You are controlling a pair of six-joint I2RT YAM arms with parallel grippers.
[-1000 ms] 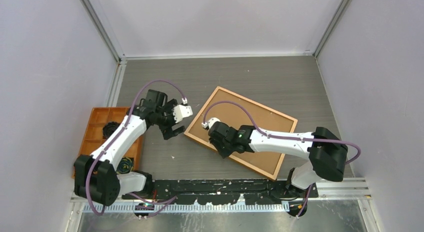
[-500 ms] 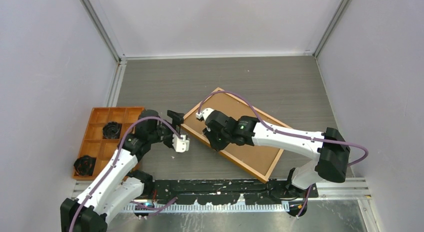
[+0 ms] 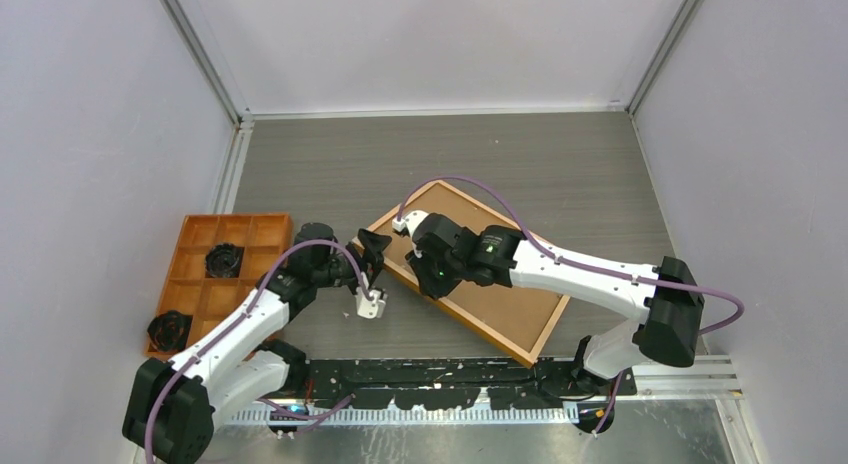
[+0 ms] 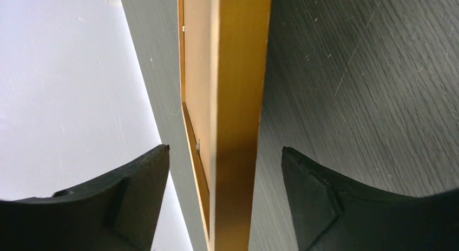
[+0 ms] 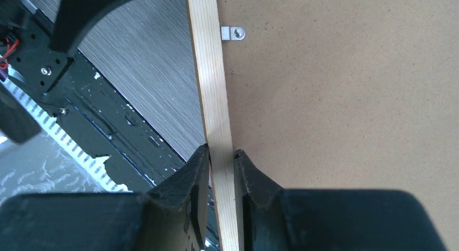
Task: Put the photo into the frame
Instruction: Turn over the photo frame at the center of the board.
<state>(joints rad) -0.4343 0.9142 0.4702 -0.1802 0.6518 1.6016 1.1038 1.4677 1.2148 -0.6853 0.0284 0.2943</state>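
The frame (image 3: pixel 500 294) is held back up above the table, its brown fibreboard back showing. My right gripper (image 3: pixel 432 274) is shut on its near-left wooden rail (image 5: pixel 211 88), one finger on each side of the rail, next to the fibreboard (image 5: pixel 335 99). My left gripper (image 3: pixel 375 249) stands open at the frame's left corner. In the left wrist view the orange-brown rail (image 4: pixel 238 99) runs edge-on between the left gripper (image 4: pixel 224 153) fingers with a gap on both sides. The photo is out of view.
An orange compartment tray (image 3: pixel 195 284) with black items (image 3: pixel 222 256) sits at the left. A small metal clip (image 5: pixel 234 32) is fixed on the frame's back by the rail. The arms' black base rail (image 3: pixel 450 369) runs along the near edge.
My left arm swung from beside the tray to the frame's left corner, jaws now astride the rail and slightly narrower. The right gripper shifted the frame a little to the left.
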